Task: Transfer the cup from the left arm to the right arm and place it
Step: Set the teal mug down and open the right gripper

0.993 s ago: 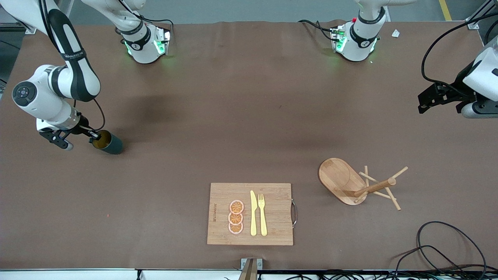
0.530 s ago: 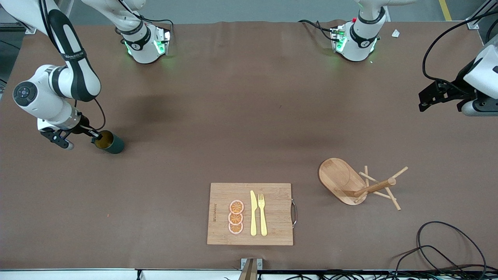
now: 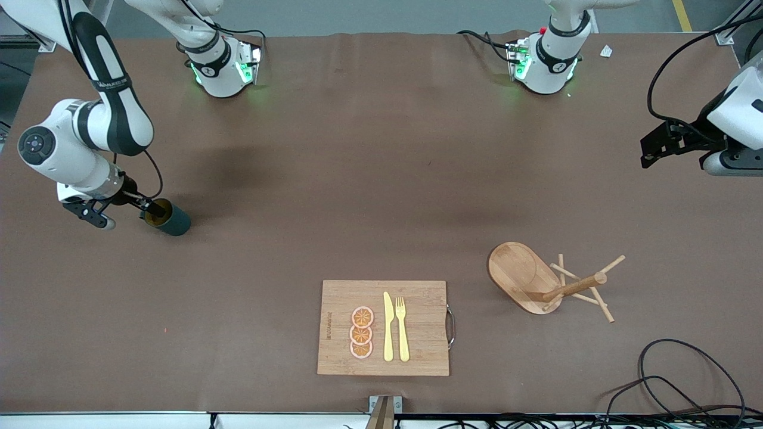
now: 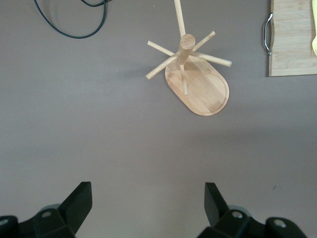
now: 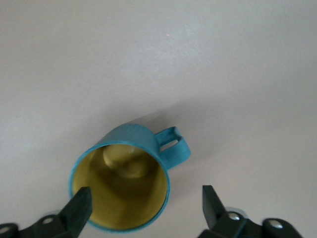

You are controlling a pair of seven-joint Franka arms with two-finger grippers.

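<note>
As I watch remotely, the cup (image 5: 124, 183) stands upright on the worktop (image 3: 381, 179) between my right gripper (image 5: 143, 206) fingers, spread wide and gripping nothing.

My left gripper (image 4: 148, 203) waits over bare brown worktop, fingers wide and empty. Lifting away carelessly, a finger could catch the rim and topple it.

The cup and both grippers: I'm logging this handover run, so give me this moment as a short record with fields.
cup: the cup stands upright on the table at the right arm's end, yellow inside showing, handle on its side
right gripper: the right gripper is open, its fingers either side of the cup's rim, not gripping
left gripper: the left gripper is open and empty, waiting over bare table at the left arm's end
other things: wooden peg rack; cutting board with orange slices, knife, fork
</note>
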